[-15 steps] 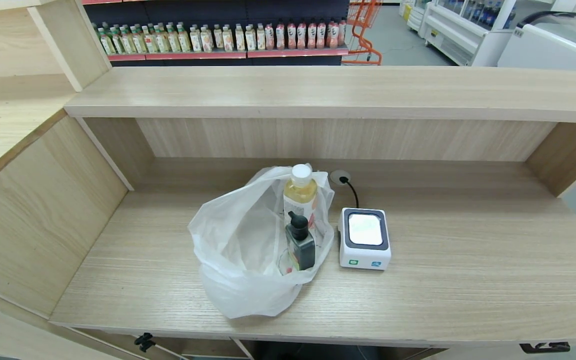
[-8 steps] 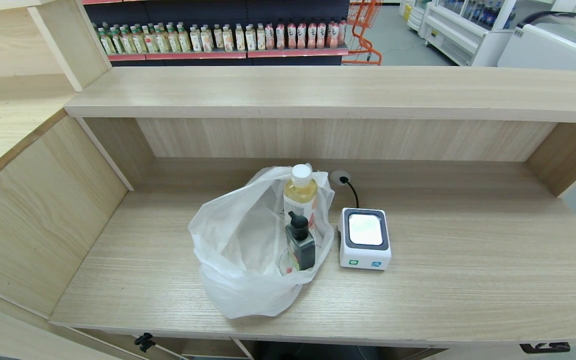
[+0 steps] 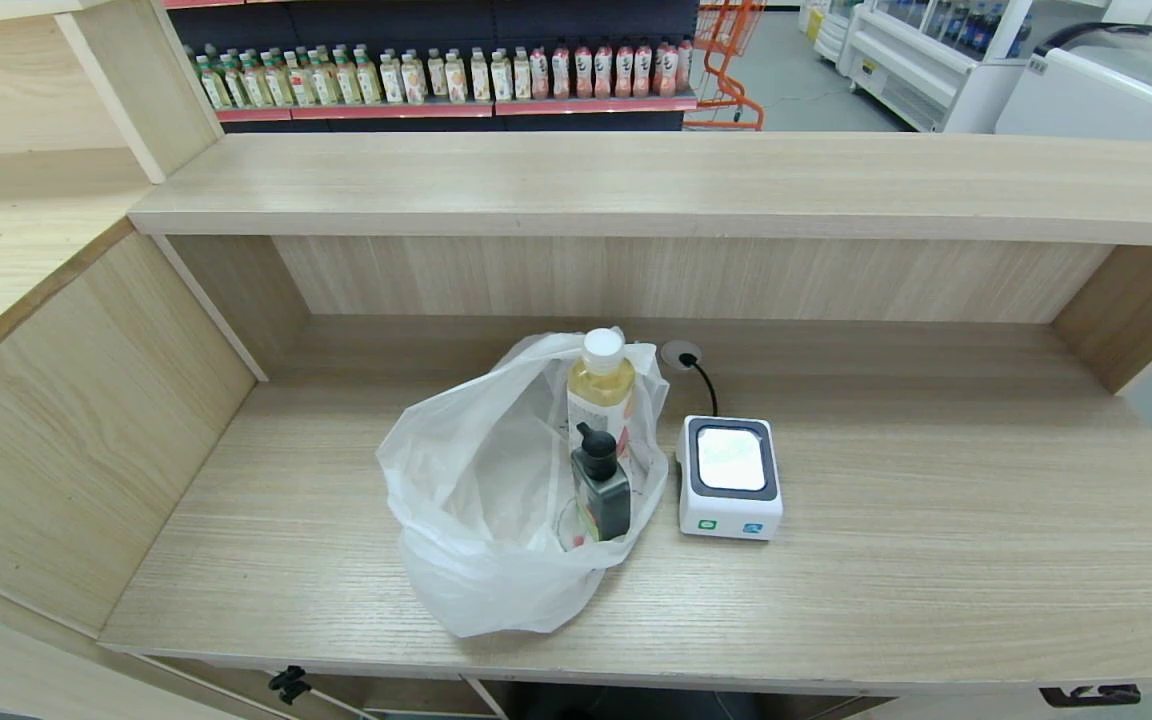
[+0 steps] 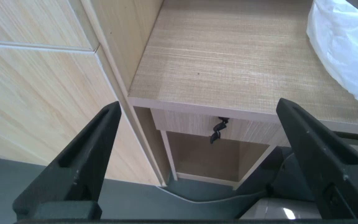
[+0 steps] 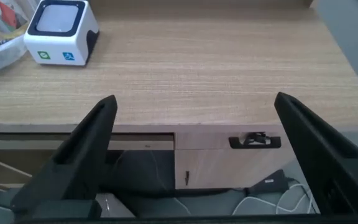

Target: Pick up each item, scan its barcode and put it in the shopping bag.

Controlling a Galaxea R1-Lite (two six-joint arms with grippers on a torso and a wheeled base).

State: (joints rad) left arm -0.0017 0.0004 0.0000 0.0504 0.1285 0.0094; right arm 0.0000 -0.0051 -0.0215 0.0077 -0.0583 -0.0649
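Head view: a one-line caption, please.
White shopping bag holding a drink bottle and dark pump bottle, beside the scanner on the counter.

The tea bottle [image 3: 600, 385] is half hidden behind the black pump bottle [image 3: 602, 498] and shopping bag [image 3: 466, 560].

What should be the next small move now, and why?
Probably only leave both arms parked: the tea bottle and the dark pump bottle already stand in the shopping bag beside the scanner, and the left end effector and right end effector are open and empty.
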